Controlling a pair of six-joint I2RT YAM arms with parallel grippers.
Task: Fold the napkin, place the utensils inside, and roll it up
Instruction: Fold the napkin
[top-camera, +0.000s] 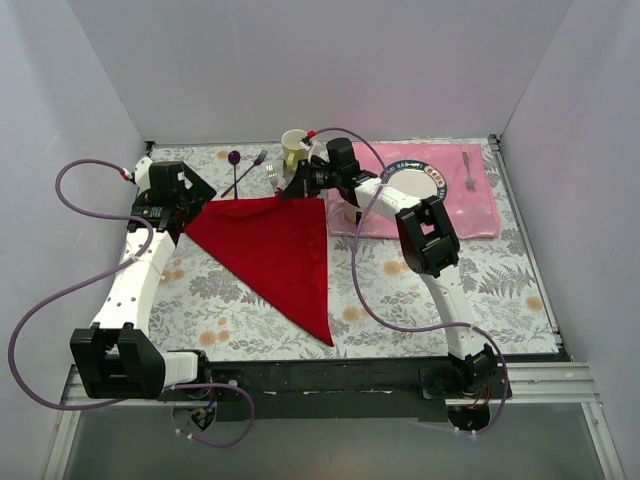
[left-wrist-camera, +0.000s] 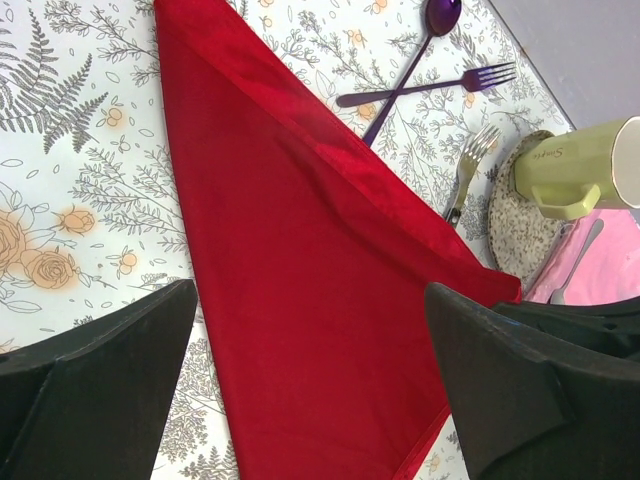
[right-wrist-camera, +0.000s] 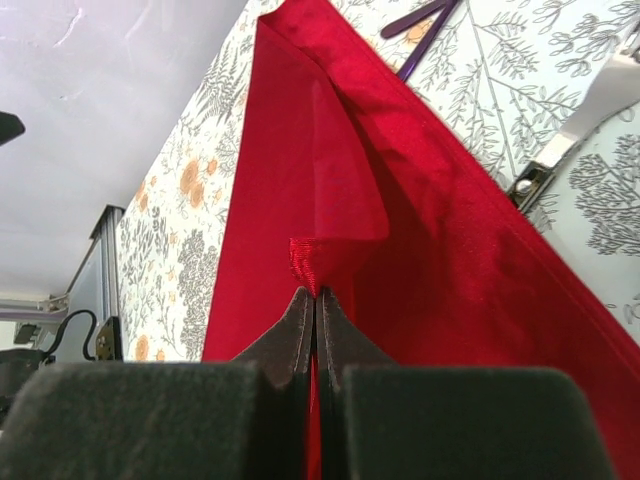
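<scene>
Floral tablecloth (top-camera: 500, 275) under soft red triangular napkin (top-camera: 275, 250) (corner in right hand (right-wrist-camera: 316, 297))

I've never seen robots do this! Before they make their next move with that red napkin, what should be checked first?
1. Napkin folded into a triangle: ok.
2. Right end effector shut on a napkin corner: ok.
3. Left end effector open above the cloth, holding nothing: ok.
4. Fork laid on the napkin: not ok; it lies off the cloth, near the mug.
5. Lower layer's edges lined up with the top layer: cannot tell, hidden underneath.
</scene>
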